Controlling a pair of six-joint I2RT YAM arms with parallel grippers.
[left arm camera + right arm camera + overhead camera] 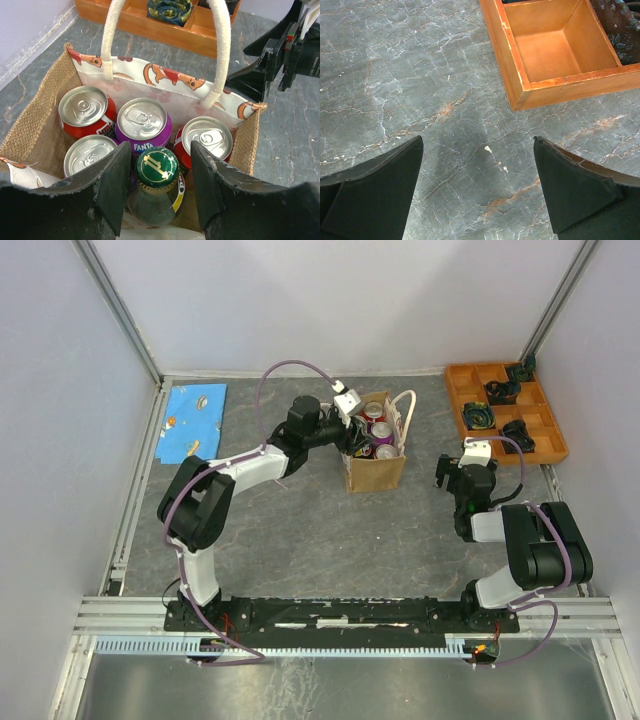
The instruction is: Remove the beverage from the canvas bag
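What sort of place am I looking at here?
Probably a robotics lab test cell: plain white walls in metal framing, left arm and right arm bolted to a rail at the edge of the table, and staged props, a canvas bag of drinks and an orange tray.

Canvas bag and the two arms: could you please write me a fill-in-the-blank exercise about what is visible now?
1. The bag holds ____ cans and one bottle.
2. The Fanta can is ____ in colour.
3. The left fingers stand open on either side of the bottle's ____ cap.
4. The right fingers hang open over the table, near the ____ tray.

Missing words: four; purple; green; orange.
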